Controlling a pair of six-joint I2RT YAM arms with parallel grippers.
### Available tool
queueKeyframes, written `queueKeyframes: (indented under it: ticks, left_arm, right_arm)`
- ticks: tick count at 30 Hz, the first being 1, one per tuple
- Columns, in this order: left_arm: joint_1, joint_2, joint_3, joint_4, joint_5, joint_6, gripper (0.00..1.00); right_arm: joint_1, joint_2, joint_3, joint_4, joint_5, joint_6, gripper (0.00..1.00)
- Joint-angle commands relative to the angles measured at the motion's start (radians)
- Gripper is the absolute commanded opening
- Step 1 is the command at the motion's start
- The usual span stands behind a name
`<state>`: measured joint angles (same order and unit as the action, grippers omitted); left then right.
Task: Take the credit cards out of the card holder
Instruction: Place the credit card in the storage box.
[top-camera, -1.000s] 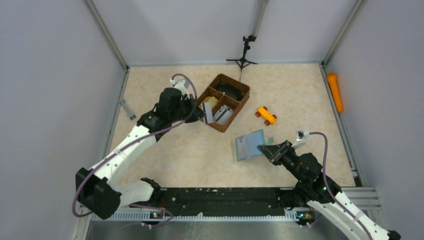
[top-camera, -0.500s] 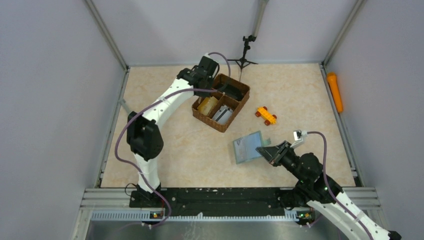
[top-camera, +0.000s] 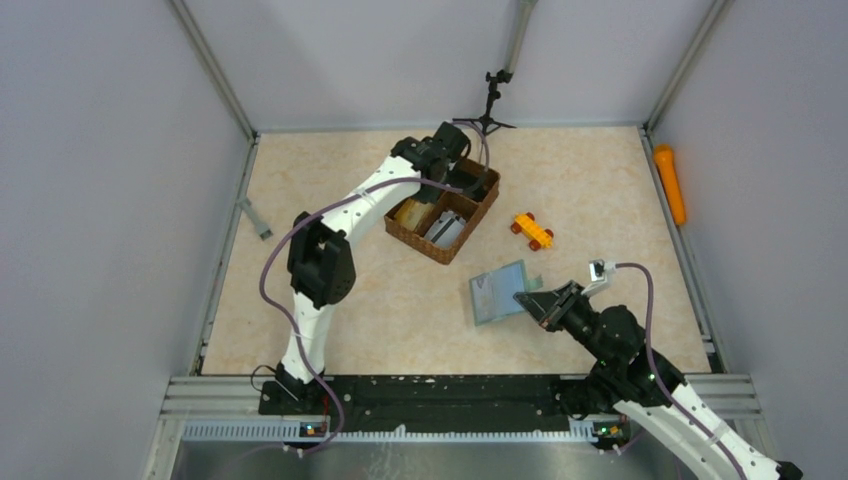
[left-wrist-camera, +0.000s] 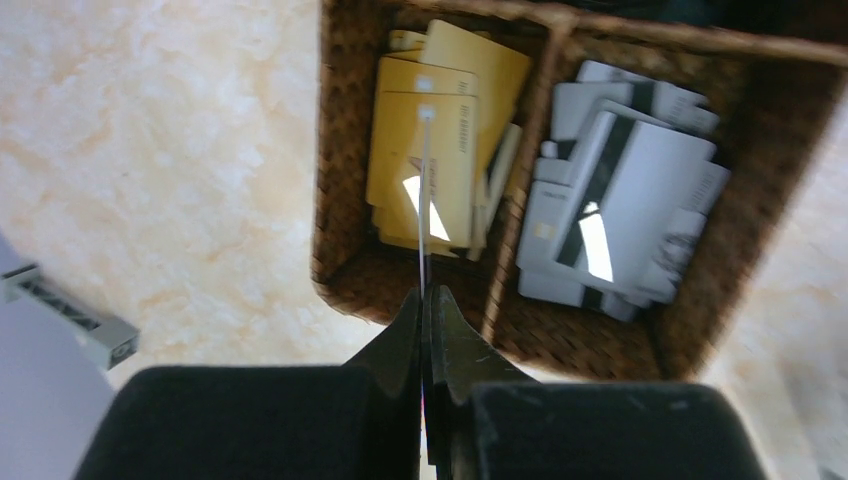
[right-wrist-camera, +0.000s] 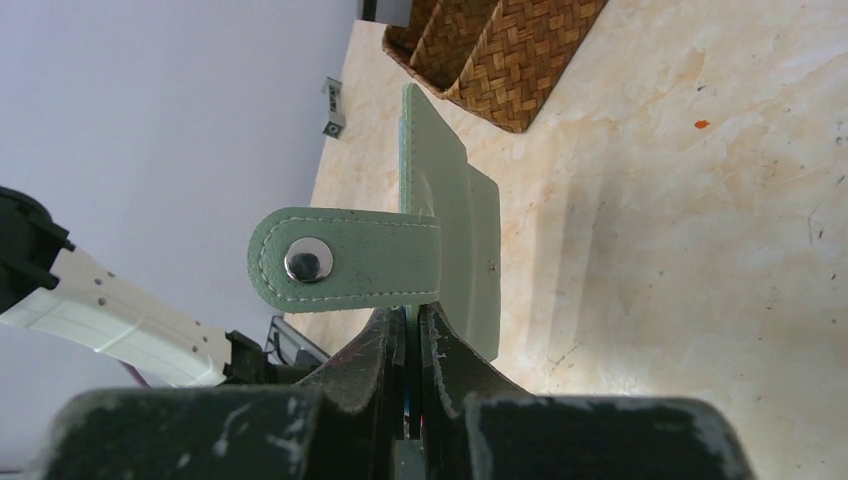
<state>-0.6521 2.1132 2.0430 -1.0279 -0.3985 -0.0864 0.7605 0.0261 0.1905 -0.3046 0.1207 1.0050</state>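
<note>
Left wrist view, looking straight down: the left gripper (left-wrist-camera: 425, 300) is pinched fully closed on what looks like a thin credit card (left-wrist-camera: 424, 200), seen edge-on as a pale line. The card hangs over the wicker tray (left-wrist-camera: 335, 150), above the compartment of yellow cards (left-wrist-camera: 445, 130); pale grey cards (left-wrist-camera: 630, 200) fill the neighbouring compartment. Well apart, toward the right side of the table (top-camera: 350, 300), the right gripper (right-wrist-camera: 412, 330) is clamped almost closed on one edge of the green card holder (right-wrist-camera: 450, 220), which it holds tilted. To release well, the card should probably be lowered inside the tray walls, clear of the divider (left-wrist-camera: 520, 200), before the grip opens, with the holder held steady.
</note>
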Motion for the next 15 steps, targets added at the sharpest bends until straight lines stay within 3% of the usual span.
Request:
queueKeyframes:
  ticks: [1,4,11,15]
  left_arm:
    - [-0.018,-0.165,-0.042,0.022,0.232,-0.012,0.0]
    - [-0.021,-0.187,-0.081,0.041,0.356,0.005,0.0]
    - [-0.022,-0.081,-0.019,-0.001,0.392,0.016,0.0]
    - [-0.021,-0.011,0.012,0.001,0.542,0.046,0.0]
  right_arm:
    - [-0.003,-0.012,0.021,0.02,0.031,-0.015,0.0]
    - [-0.003,-0.012,0.007,0.034,0.027,-0.008,0.0]
    - [-0.002,-0.012,-0.014,0.059,0.021,0.006,0.0]
    - [-0.003,-0.012,-0.01,0.06,0.018,0.003,0.0]
